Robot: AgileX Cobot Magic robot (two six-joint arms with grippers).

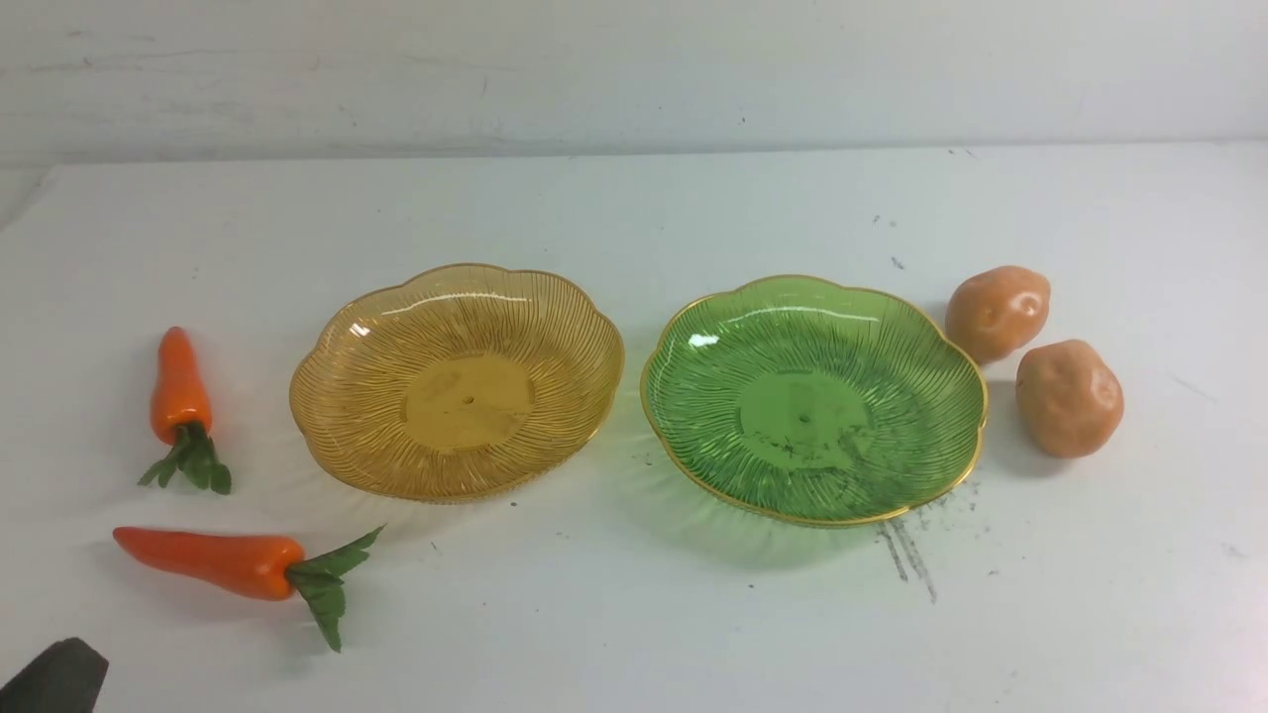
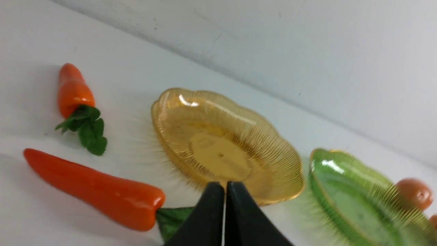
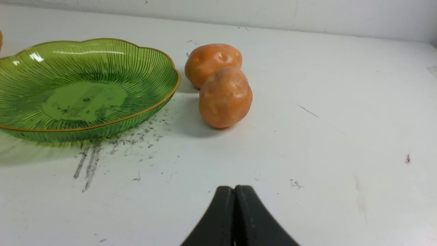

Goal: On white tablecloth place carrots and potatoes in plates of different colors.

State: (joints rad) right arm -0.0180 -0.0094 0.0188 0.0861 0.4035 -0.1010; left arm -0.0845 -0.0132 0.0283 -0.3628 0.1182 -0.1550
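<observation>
On the white tablecloth (image 1: pixel 634 624) the amber plate (image 1: pixel 456 381) and the green plate (image 1: pixel 812 396) sit side by side, close but apart. The far carrot (image 1: pixel 180 386) and the near carrot (image 1: pixel 213 561) lie on the cloth left of the amber plate. The far potato (image 1: pixel 997 312) and the near potato (image 1: pixel 1069 397) rest just beside each other, right of the green plate. The left claw (image 2: pixel 224 186) is pressed together in the air, front-left of the near carrot. The right claw (image 3: pixel 235 188) is likewise pressed together, over bare cloth.

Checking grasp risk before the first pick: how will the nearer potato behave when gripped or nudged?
The nearer potato looks glossy and rounded, so a grip may slip on it. With no flat side, it would probably roll if nudged, perhaps against the other potato. Its sheen suggests a rigid, fairly light toy.
</observation>
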